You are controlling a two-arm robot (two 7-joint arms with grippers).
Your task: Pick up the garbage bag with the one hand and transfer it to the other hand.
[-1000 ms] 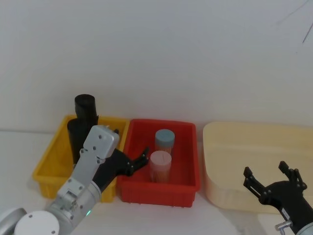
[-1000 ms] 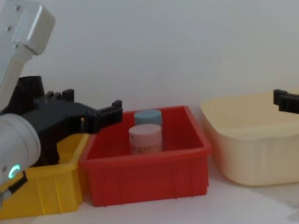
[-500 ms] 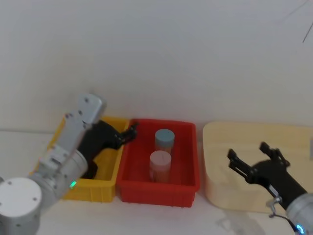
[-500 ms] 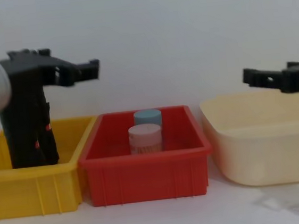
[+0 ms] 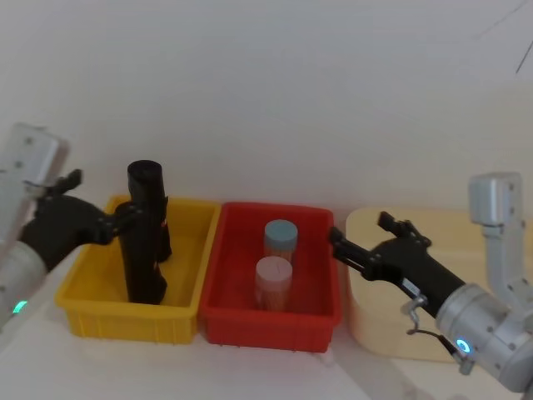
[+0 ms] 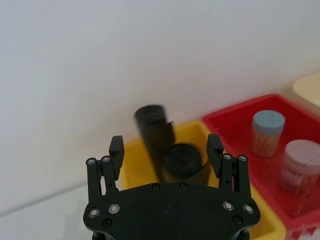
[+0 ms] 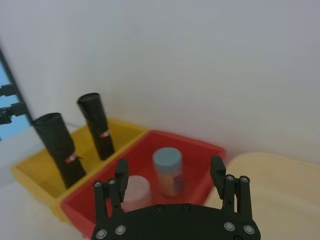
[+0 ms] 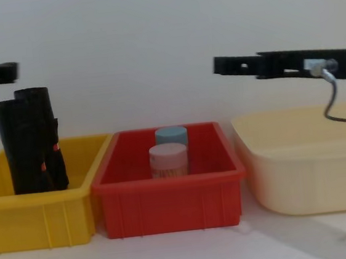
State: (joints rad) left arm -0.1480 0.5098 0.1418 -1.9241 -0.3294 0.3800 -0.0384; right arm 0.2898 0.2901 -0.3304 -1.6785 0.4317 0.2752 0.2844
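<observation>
Two black garbage bag rolls stand upright in the yellow bin (image 5: 83,287): a rear one (image 5: 144,187) and a nearer one (image 5: 146,267). In the right wrist view both the rear roll (image 7: 96,122) and the nearer roll (image 7: 57,145) carry a small red mark, so I cannot tell which is the plain one. My left gripper (image 5: 104,194), on the green-ringed arm, hangs open just left of the rolls' tops, not touching them; the nearer roll's top (image 6: 182,160) shows between its fingers. My right gripper (image 5: 358,228), blue-ringed, is open and empty above the red bin's right rim.
The red bin (image 5: 316,321) holds a blue-capped container (image 5: 281,237) and a pink one (image 5: 272,282). A beige tub (image 5: 375,333) stands at the right. The white wall rises close behind the bins. In the chest view the right gripper's fingers (image 8: 240,65) reach in well above the bins.
My left arm has swung back to the left, uncovering the yellow bin and both rolls. My right gripper has risen and reached left, from over the tub to the red bin's right edge.
</observation>
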